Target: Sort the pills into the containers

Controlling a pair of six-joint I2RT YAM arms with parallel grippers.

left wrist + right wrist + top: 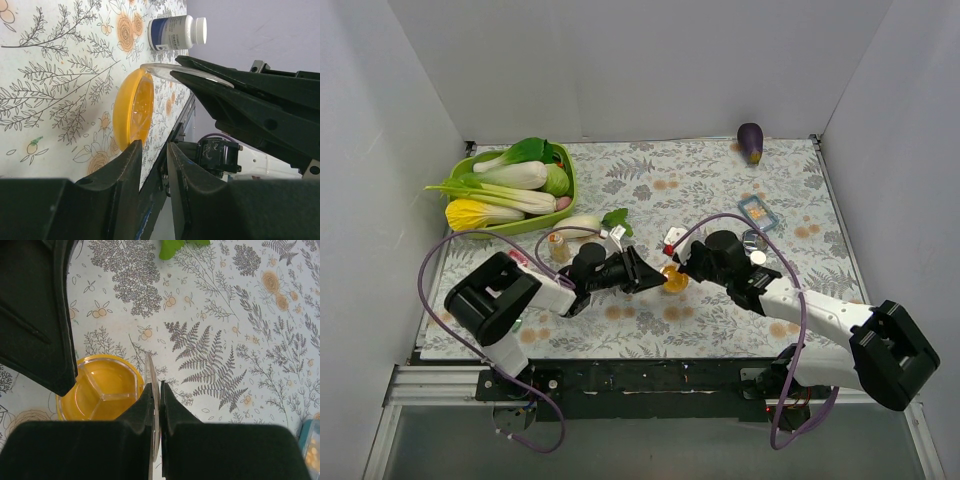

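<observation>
The amber-orange dish (674, 280) hangs above the flowered cloth between my two grippers. The right wrist view shows it (102, 390) divided into three compartments, with no pills visible in them. My right gripper (156, 390) is shut on the edge of a clear round lid (150, 367), held on edge just right of the dish. My left gripper (153, 146) has its jaws narrowly apart with nothing between them, one fingertip (135, 150) at the rim of the dish (132, 112). The lid also shows in the left wrist view (187, 74). The pale green dish is partly hidden by my left arm.
A white pill bottle (175, 32) lies beyond the dish (753, 245), right of my right gripper. A blue pill pack (757, 212), an eggplant (750, 142), a green tray of vegetables (568, 190), a small amber bottle (557, 246) and a white radish (582, 226) lie farther back.
</observation>
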